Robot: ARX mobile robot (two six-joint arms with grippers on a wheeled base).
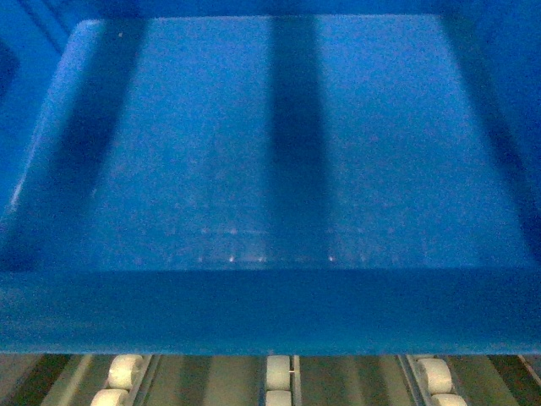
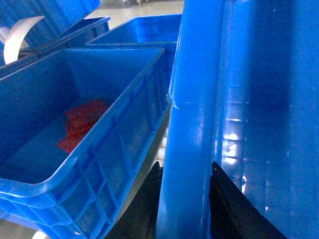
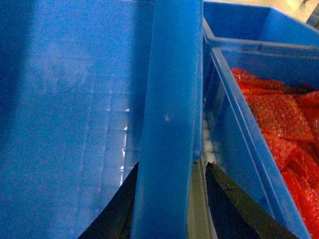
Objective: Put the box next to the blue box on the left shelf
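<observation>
Blue plastic is filling almost the whole head view: the large deep bright-blue plastic crate is being seen from above at close range, its smooth inner floor crossed by dark shadow bands and its near rim stretching across the lower frame. The far wall and both side walls are being cut off by the frame edges. Below the near rim, white plastic conveyor rollers in metal tracks are being shown only in part.

In the left wrist view, the crate's thick rounded rim is running up the frame between the two dark fingers of the left gripper; the fingers are being held against either side of the rim, so the rim is being gripped. Only the front parts of the fingers are visible. Just beside the crate, a second ribbed blue plastic crate holding a red mesh patch is being shown, with further blue bins behind it, partly cut off.

In the right wrist view, the opposite rim is likewise being clamped between the dark fingers of the right gripper. To its right, apart by a narrow gap showing white rollers, a blue bin of red mesh bags is standing.

The shelf itself cannot be made out.
</observation>
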